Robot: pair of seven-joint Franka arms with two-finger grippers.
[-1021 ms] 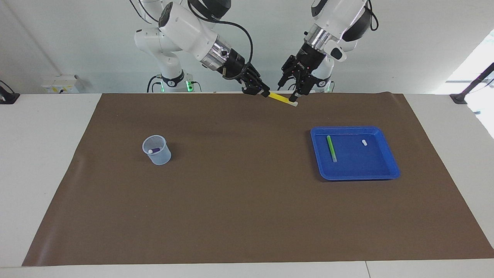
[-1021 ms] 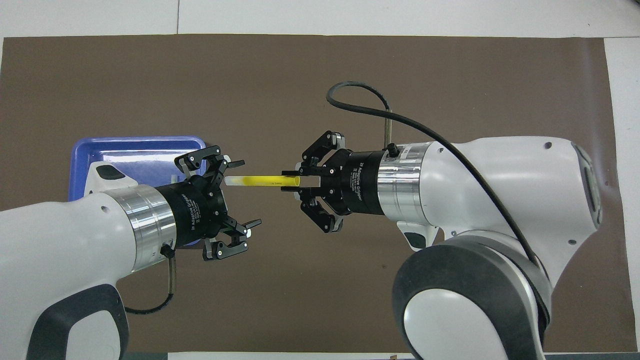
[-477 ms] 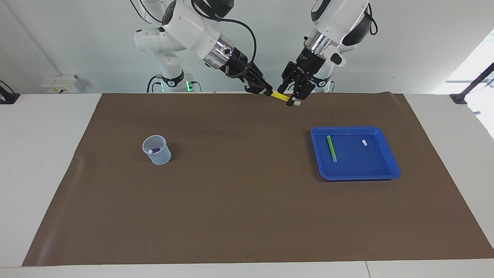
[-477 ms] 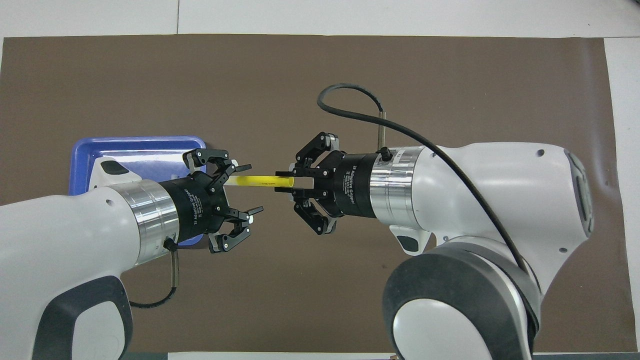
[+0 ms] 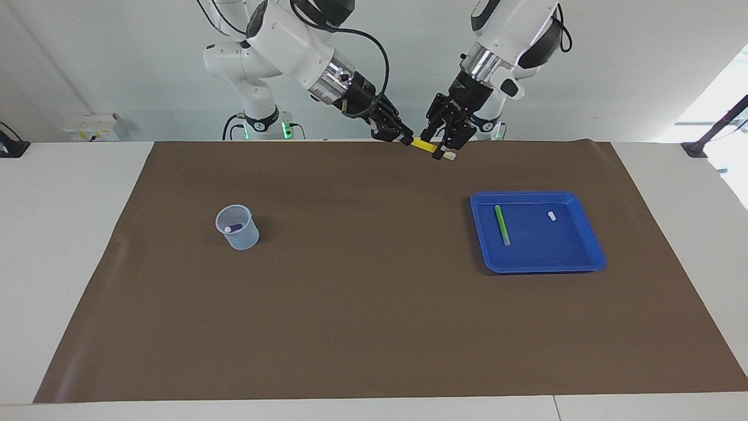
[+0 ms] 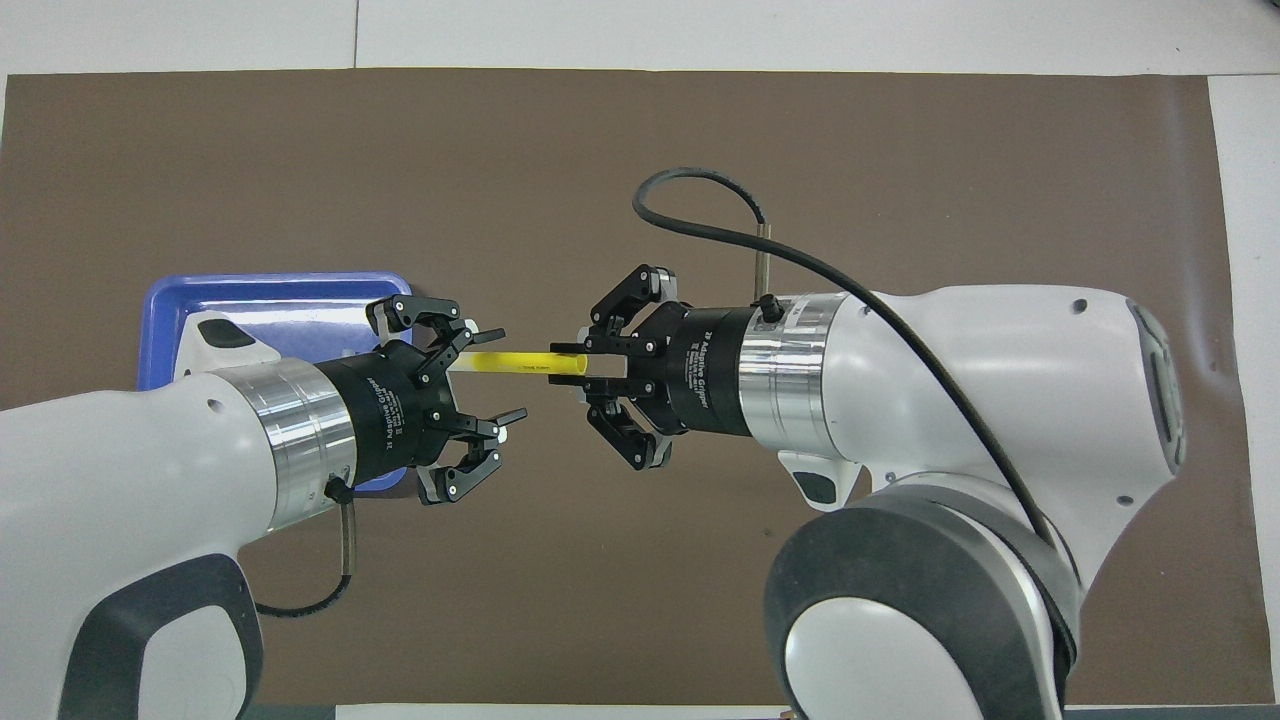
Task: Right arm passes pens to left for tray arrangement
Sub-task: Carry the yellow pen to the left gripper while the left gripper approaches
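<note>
Brown mat covers the counter, tray [image 5: 590, 257] w/ green pen [image 5: 501, 225] sits toward the left arm's end. Yellow pen [image 6: 515, 362] is up in the air btwn both arms. Right gripper [image 6: 572, 366] jaws clamped on one end; left gripper [image 6: 478, 372] jaws around the pale end, can't tell if they've pinched it. Imo it's light, stiff, kinda slick, so grab the barrel, not the tip.
</note>
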